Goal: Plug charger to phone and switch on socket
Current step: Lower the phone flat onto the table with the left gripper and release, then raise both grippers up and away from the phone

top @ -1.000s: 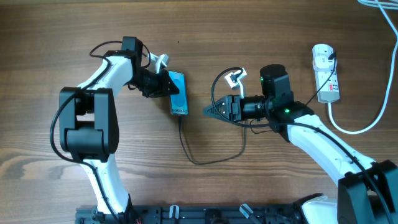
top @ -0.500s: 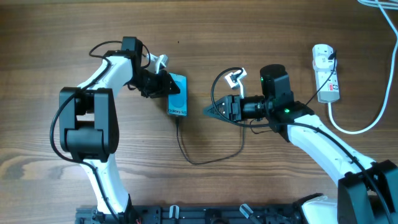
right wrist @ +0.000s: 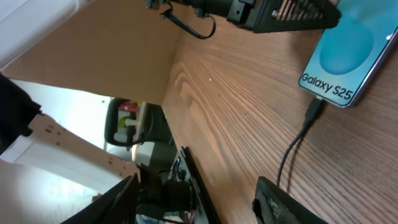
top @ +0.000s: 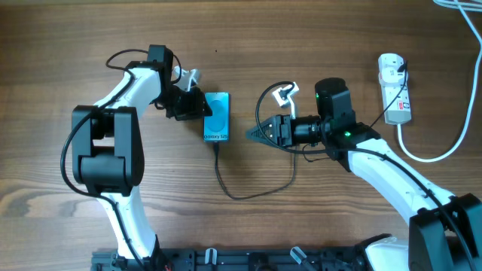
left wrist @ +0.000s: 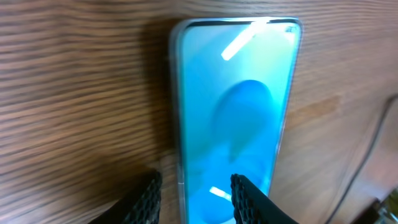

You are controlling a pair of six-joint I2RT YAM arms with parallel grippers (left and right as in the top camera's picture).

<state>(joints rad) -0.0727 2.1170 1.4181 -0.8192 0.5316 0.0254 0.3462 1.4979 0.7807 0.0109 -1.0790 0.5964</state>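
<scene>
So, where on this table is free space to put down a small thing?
The table is bare along the far edge, between the left arm and the socket, and at the near left corner beside that arm's base. It is crowded between the phone and the right tool, where the charger loops.

Phone (top: 217, 117): lay flat, screen up, lit turquoise and reading "Galaxy S25", its long axis running nearly 12 to 6 o'clock. Charger (top: 228, 186): thin black cable whose plug met the phone's 6 o'clock edge, then looped toward 4 o'clock. Socket (top: 395, 90): white strip, black plug inserted, lay well apart at the phone's 3 o'clock.
</scene>
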